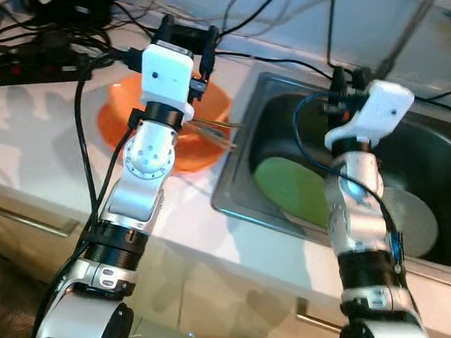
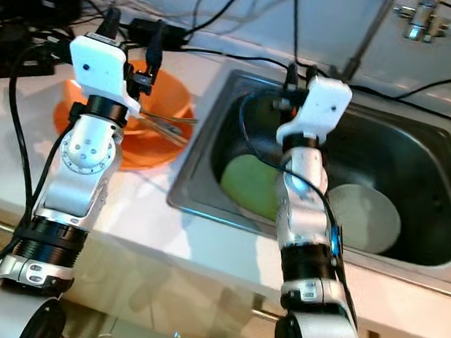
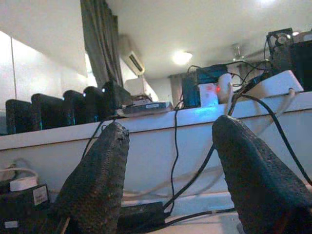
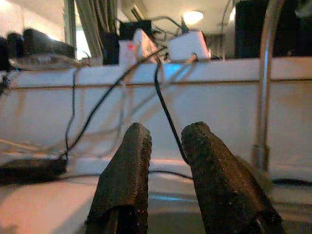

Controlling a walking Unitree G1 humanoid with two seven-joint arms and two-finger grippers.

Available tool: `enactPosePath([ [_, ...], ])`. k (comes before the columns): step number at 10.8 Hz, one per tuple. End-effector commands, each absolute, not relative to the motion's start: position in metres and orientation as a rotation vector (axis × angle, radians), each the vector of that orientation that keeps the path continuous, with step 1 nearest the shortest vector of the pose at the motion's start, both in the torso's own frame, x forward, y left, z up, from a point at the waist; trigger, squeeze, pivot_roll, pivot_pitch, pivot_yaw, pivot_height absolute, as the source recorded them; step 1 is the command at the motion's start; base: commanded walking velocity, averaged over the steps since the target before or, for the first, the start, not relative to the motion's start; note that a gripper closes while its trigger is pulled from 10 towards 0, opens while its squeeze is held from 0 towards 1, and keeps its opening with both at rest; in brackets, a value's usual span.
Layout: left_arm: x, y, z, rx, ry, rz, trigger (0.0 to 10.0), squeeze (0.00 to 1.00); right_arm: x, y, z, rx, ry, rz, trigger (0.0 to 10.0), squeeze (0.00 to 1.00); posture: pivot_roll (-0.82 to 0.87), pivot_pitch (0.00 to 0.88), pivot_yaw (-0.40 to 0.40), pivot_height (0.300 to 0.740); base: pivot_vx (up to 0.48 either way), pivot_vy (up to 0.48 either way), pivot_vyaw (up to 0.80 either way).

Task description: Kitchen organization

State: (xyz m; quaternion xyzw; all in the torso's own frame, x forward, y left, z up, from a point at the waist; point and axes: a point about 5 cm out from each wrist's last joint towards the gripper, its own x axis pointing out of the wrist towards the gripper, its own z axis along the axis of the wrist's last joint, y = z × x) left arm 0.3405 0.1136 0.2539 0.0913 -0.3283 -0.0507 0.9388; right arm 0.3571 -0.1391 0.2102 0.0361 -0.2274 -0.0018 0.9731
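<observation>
The two silver arms rise close under the head camera, both lifted clear as if between moves. The left gripper (image 1: 187, 33) stands above the orange bowl (image 1: 120, 108) with fingers (image 3: 97, 180) wide apart, empty; utensils rest in the bowl just below them. The right gripper (image 2: 299, 71), fingers (image 4: 127, 180) nearly together on nothing, hovers over the sink (image 2: 415, 166), green plate (image 2: 244, 182) and grey plate (image 2: 367, 217) lying beneath.

Black cables (image 1: 78, 45) are crowding the white countertop (image 1: 32, 120) behind the orange plastic bowl (image 1: 120, 112). A round green plate (image 2: 248, 183) and a pale grey plate (image 2: 367, 217) are covering the steel sink (image 2: 416, 154) floor; bare counter is lying open just beside the bowl.
</observation>
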Motion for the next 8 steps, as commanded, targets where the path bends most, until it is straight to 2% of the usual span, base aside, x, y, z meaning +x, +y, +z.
enactPosePath([
  [1, 0.34, 0.1097, 0.2575, 0.189, -0.692, -0.11, 10.0, 0.0, 0.3564, -0.1414, 0.214, 0.073, -0.465, -0.009, 10.0, 0.0, 0.02, 0.0, -0.064, 0.74, 0.0, -0.274, 0.0],
  [5, 0.339, 0.1149, 0.2648, 0.181, -0.713, -0.088, 10.0, 0.0, 0.3561, -0.1428, 0.2126, 0.072, -0.453, -0.011, 10.0, 0.0, 0.03, 0.024, -0.07, 0.74, 0.0, -0.275, 0.0],
  [8, 0.3372, 0.1197, 0.266, 0.152, -0.718, -0.068, 10.0, 0.0, 0.3553, -0.1375, 0.2113, 0.08, -0.445, 0.005, 10.0, 0.0, 0.04, 0.039, -0.07, 0.74, 0.0, 0.0, 0.0],
])
